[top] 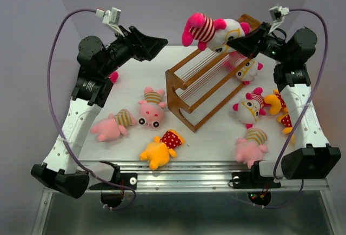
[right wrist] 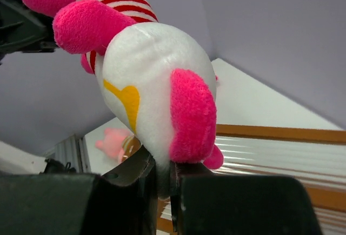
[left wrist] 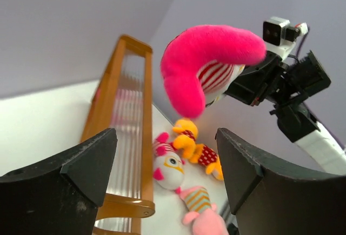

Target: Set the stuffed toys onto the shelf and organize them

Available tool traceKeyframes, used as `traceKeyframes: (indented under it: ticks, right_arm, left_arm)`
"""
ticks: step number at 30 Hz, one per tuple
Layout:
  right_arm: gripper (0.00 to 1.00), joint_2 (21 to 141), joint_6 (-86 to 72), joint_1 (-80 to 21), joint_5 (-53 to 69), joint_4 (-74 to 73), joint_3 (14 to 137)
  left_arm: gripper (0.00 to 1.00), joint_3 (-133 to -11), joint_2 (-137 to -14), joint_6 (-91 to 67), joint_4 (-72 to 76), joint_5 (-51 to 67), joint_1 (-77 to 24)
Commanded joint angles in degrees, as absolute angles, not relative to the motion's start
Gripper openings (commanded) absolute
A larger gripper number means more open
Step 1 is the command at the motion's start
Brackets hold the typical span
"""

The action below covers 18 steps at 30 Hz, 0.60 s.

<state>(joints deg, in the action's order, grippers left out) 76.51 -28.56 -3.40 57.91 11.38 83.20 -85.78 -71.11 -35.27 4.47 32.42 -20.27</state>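
My right gripper [top: 233,41] [right wrist: 164,178] is shut on a white-faced stuffed toy [top: 213,31] [right wrist: 151,84] with pink ears and a red striped shirt. It pinches the toy's head from the right and holds it in the air above the far end of the wooden shelf [top: 208,92] [right wrist: 281,135]. The left gripper [top: 157,45] [left wrist: 165,175] hovers open and empty just left of that toy [left wrist: 208,65], high over the table. A second white-faced toy [top: 246,68] lies at the shelf's right end.
Loose toys lie on the table: two pink ones [top: 111,126] [top: 151,111] and a yellow one [top: 160,147] left of the shelf. A white-faced one [top: 250,107], two yellow-orange ones [top: 281,111] and a pink one [top: 250,146] lie to its right.
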Motion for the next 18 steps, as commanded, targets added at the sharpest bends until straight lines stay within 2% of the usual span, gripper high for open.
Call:
traceKeyframes:
  ticks: [1, 5, 9, 13, 15, 18]
  right_arm:
    - [0.01, 74.3, -33.7, 5.3, 55.6, 14.2, 86.7]
    - [0.01, 72.6, -28.8, 12.2, 48.0, 2.9, 89.2]
    - [0.01, 69.0, -20.7, 16.9, 26.0, -6.8, 89.7]
    - [0.01, 68.8, -19.9, 19.5, 8.4, -15.8, 90.7]
    - [0.01, 68.7, -20.0, 20.6, 3.5, -17.7, 89.0]
    - [0.01, 68.6, -22.2, 23.7, 3.9, -20.9, 85.8]
  left_arm:
    - [0.85, -86.7, -65.0, -27.4, 1.8, 22.8, -19.3]
    - [0.85, -85.9, -63.2, -22.0, -5.7, 15.2, -18.5]
    - [0.86, -82.0, -59.6, -19.2, -8.8, 9.3, -18.4]
    - [0.87, -77.1, -56.3, -17.9, -9.6, 4.2, -18.2]
    - [0.87, -74.6, -55.1, -17.6, -9.4, 3.3, -18.2]
    - [0.87, -72.1, -53.2, -17.0, -9.3, 1.7, -18.1]
